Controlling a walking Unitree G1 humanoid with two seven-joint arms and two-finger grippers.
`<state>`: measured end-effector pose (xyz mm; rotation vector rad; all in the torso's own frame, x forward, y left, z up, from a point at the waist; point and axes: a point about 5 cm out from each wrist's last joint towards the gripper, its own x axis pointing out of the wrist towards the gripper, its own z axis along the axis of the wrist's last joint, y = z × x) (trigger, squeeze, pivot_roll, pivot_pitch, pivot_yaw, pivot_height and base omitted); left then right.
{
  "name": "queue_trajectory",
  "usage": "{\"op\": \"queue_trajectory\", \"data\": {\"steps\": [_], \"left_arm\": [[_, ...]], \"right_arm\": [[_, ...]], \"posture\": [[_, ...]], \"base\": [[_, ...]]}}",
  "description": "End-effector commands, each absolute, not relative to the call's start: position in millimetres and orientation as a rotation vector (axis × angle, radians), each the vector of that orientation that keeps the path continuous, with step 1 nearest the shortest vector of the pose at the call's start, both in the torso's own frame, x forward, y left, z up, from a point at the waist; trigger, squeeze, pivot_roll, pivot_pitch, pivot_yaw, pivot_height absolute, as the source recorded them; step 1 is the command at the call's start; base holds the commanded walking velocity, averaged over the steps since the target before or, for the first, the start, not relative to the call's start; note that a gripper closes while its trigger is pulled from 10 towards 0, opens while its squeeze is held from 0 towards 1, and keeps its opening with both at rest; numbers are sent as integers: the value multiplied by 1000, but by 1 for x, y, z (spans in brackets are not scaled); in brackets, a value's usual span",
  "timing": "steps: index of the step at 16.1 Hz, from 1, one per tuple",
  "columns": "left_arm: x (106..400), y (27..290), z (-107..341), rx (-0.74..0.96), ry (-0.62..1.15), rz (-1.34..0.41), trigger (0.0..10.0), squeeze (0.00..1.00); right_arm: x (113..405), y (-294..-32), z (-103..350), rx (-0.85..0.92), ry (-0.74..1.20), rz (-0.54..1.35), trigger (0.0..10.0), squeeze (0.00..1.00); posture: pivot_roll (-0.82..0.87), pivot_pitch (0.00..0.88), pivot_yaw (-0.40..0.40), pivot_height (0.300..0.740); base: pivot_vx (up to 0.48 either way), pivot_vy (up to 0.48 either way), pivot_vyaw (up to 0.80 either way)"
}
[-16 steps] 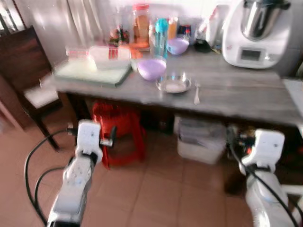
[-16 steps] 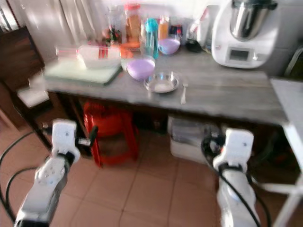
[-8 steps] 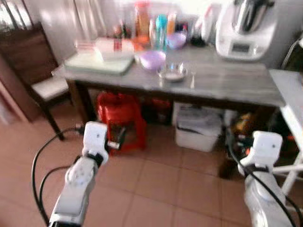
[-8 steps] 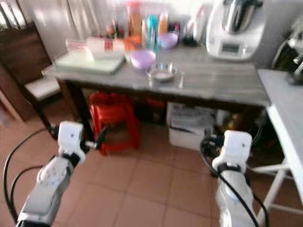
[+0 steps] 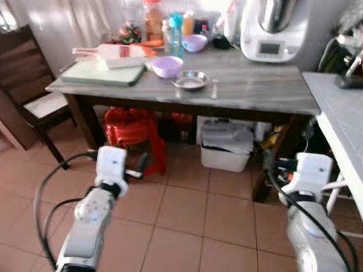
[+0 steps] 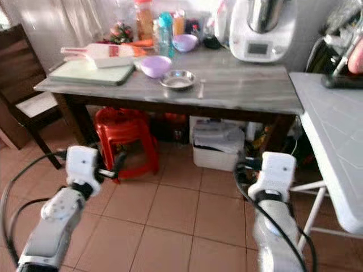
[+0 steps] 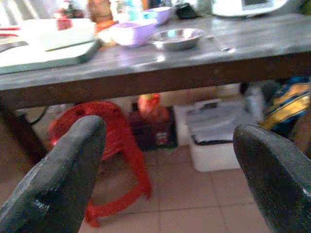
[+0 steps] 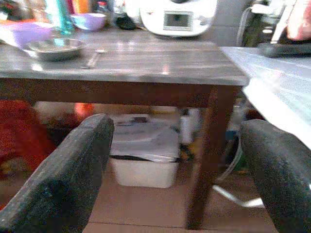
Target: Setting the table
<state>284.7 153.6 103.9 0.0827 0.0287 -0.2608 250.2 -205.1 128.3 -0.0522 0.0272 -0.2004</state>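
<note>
standing before a grey wood-grain table, both silver arms hang low over the tiled floor. in the head views, a shallow steel bowl sits mid-table, a lilac plastic bowl just beside it and a metal spoon on its other side. in the left wrist view, the left gripper is spread wide, empty. in the right wrist view, the right gripper is likewise spread, holding nothing.

Home kitchen, food processor, bowls, cluttered wooden table, tiled floor
</note>
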Motion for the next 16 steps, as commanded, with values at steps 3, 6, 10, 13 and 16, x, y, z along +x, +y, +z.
{"op": "queue_trajectory", "data": {"steps": [3,6,10,13,16], "left_arm": [[287,157,108,89,19,-256,10000,0],[287,157,108,89,18,-258,10000,0],[288,156,108,89,18,-256,10000,0],[289,154,109,86,15,-260,10000,0],[288,153,108,81,20,-267,10000,0]], "right_arm": [[252,-201,130,-47,14,-194,10000,0],[252,-201,131,-51,10,-192,10000,0],[253,-200,130,-53,15,-191,10000,0],[254,-201,130,-49,15,-194,10000,0],[253,-199,129,-50,17,-190,10000,0]], "posture": [[-45,0,32,740],[-45,0,32,740],[-43,0,31,740],[-44,0,32,740],[-44,0,32,740]], "base": [[0,-310,0],[0,-310,0],[0,-313,-116],[0,-312,0],[0,-315,-333]]}}
